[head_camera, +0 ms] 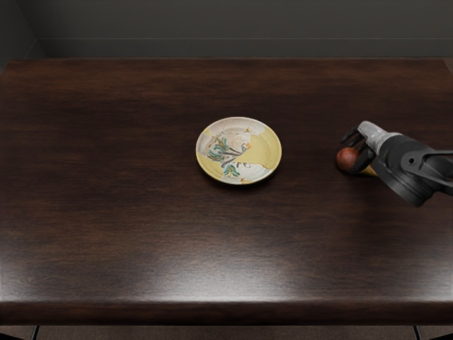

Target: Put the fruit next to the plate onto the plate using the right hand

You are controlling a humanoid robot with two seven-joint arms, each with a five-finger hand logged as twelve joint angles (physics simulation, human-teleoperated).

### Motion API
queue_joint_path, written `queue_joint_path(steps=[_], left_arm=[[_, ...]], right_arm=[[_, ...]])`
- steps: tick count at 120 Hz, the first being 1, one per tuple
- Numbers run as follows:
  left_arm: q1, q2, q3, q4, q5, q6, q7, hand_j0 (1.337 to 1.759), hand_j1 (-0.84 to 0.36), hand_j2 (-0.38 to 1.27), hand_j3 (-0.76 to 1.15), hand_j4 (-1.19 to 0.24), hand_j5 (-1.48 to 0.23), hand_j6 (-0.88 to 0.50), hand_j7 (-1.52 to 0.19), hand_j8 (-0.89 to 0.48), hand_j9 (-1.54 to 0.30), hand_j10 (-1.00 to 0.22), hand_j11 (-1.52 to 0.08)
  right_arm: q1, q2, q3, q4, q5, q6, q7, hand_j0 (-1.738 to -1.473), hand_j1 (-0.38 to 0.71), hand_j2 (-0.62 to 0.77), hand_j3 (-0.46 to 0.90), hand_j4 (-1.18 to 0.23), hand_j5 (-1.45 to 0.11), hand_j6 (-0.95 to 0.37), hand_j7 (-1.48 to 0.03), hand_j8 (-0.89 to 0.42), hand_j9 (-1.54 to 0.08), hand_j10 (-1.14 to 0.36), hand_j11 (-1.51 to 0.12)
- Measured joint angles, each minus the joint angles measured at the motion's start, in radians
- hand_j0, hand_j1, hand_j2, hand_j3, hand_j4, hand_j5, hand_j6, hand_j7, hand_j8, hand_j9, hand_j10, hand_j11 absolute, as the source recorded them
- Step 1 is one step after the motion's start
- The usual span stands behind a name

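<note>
Dark bench (212, 269) carries the plate (238, 150) centrally, and well to its right the right hand (359, 147) is reaching beside the small round fruit (346, 159), likely light, firm, smooth: best gripped across its middle.

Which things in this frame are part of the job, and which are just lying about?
Part of the job: the right hand, the reddish-brown fruit beside it, the patterned plate mid-table.
Not part of it: the dark table; a yellowish bit under the hand, too hidden to identify.
</note>
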Motion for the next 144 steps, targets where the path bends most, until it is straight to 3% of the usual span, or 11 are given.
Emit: queue_joint_path(steps=[23,55,83,93,114,144], left_arm=[[0.000,0.000,0.000,0.000,0.000,0.000,0.000,1.658,0.32,0.00,0.00,-0.02,-0.03,-0.02,-0.03,-0.02,-0.03,-0.02,-0.03],[0.000,0.000,0.000,0.000,0.000,0.000,0.000,1.658,0.32,0.00,0.00,-0.02,-0.03,-0.02,-0.03,-0.02,-0.03,-0.02,-0.03],[0.000,0.000,0.000,0.000,0.000,0.000,0.000,1.658,0.32,0.00,0.00,-0.02,-0.03,-0.02,-0.03,-0.02,-0.03,-0.02,-0.03],[0.000,0.000,0.000,0.000,0.000,0.000,0.000,1.658,0.32,0.00,0.00,-0.02,-0.03,-0.02,-0.03,-0.02,-0.03,-0.02,-0.03],[0.000,0.000,0.000,0.000,0.000,0.000,0.000,1.658,0.32,0.00,0.00,-0.02,-0.03,-0.02,-0.03,-0.02,-0.03,-0.02,-0.03],[0.000,0.000,0.000,0.000,0.000,0.000,0.000,1.658,0.32,0.00,0.00,-0.02,-0.03,-0.02,-0.03,-0.02,-0.03,-0.02,-0.03]], right_arm=[[-0.023,0.000,0.013,0.000,-0.010,-0.006,0.003,-1.655,0.22,-0.09,0.00,-0.51,-0.61,-0.45,-0.64,-0.40,-0.63,-0.49,-0.63],[-0.034,0.000,0.015,-0.001,-0.009,-0.009,0.005,-1.651,0.23,0.05,0.00,-0.61,-0.71,-0.43,-0.75,-0.43,-0.74,-0.49,-0.75],[-0.046,0.002,0.016,-0.011,-0.010,-0.008,0.005,-1.649,0.21,0.08,0.00,-0.66,-0.78,-0.47,-0.82,-0.48,-0.81,-0.52,-0.83],[-0.048,0.002,0.016,-0.012,-0.007,-0.008,0.005,-1.647,0.20,0.05,0.00,-0.65,-0.82,-0.46,-0.85,-0.48,-0.85,-0.52,-0.87],[-0.052,0.003,0.021,-0.014,-0.006,-0.004,0.005,-1.644,0.25,0.13,0.00,-0.58,-0.95,-0.39,-0.95,-0.41,-0.97,-0.44,-0.98],[-0.053,0.004,0.146,-0.013,0.009,0.018,0.005,-1.647,0.22,0.07,0.00,-0.53,-1.04,-0.36,-1.01,-0.36,-1.05,-0.44,-1.05]])
